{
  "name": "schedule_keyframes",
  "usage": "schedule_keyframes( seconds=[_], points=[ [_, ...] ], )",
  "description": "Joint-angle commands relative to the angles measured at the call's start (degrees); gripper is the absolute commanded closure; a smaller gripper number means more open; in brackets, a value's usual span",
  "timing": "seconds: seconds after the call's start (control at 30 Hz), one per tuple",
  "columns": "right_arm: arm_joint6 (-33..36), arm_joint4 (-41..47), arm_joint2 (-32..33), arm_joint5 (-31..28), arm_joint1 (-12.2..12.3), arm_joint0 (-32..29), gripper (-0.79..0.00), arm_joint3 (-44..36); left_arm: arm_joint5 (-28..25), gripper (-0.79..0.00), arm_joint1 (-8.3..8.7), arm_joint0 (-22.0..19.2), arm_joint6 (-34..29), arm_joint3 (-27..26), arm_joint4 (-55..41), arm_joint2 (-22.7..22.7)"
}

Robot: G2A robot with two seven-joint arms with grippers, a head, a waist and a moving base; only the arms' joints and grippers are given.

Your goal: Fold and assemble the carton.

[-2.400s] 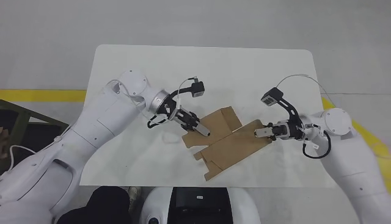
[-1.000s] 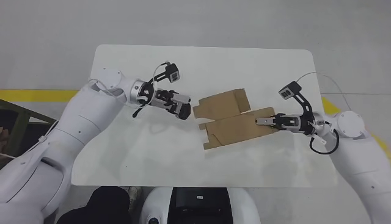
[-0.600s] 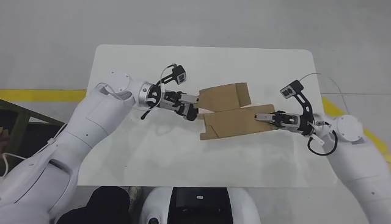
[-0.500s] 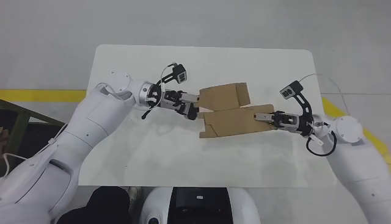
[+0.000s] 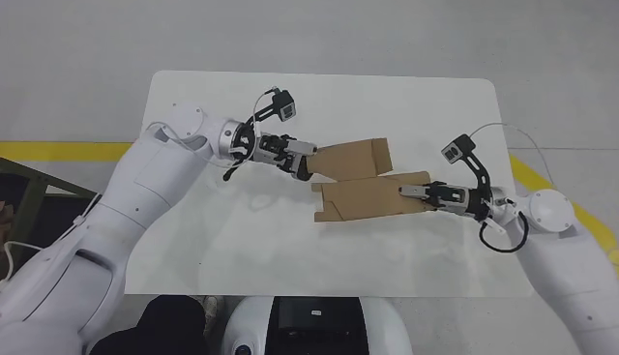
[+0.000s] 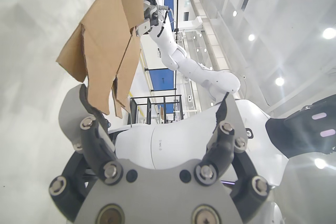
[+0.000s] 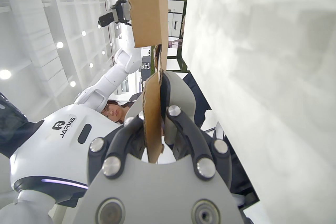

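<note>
Over the last half second the left gripper (image 5: 303, 159) has shifted a little toward the far side of the table. It now sits at the left end of the carton's far panel. Since the earliest frame the single flattened brown cardboard carton (image 5: 363, 186) has swung from a slanted lie near the front edge to a nearly left-to-right line. It is in the middle-right part of the one white rectangular table (image 5: 193, 249).

There are two grippers and one carton. From above, the carton shows two long panels, staggered, the far one reaching farther left. The right gripper (image 5: 411, 192) is clamped on the right end of the near panel. In its wrist view the fingers pinch the cardboard edge (image 7: 148, 7) between them (image 7: 153, 101), and a gap shows between the carton and the tabletop (image 7: 262, 51).

The left gripper's jaws (image 6: 155, 93) stand wide apart with nothing between them. One fingertip (image 6: 84, 93) is just beside a hanging flap at the carton's left end (image 6: 105, 33); whether they touch cannot be told. The right gripper (image 6: 143, 25) shows at the carton's other end.
</note>
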Motion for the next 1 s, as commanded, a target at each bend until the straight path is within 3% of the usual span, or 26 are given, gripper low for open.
schedule_keyframes(
  seconds=[0.0,0.97],
  points=[
    [-0.2,-0.4,0.0,0.2,-0.1,-0.1,0.000,-0.2,0.0,-0.785,-0.13,-0.1,-0.1,-0.2,0.3,-0.4],
    [-2.9,-0.5,1.3,2.0,-0.8,-1.4,0.000,-3.8,1.7,-0.785,-3.67,0.0,-0.1,3.5,2.2,-1.9]
  ],
)
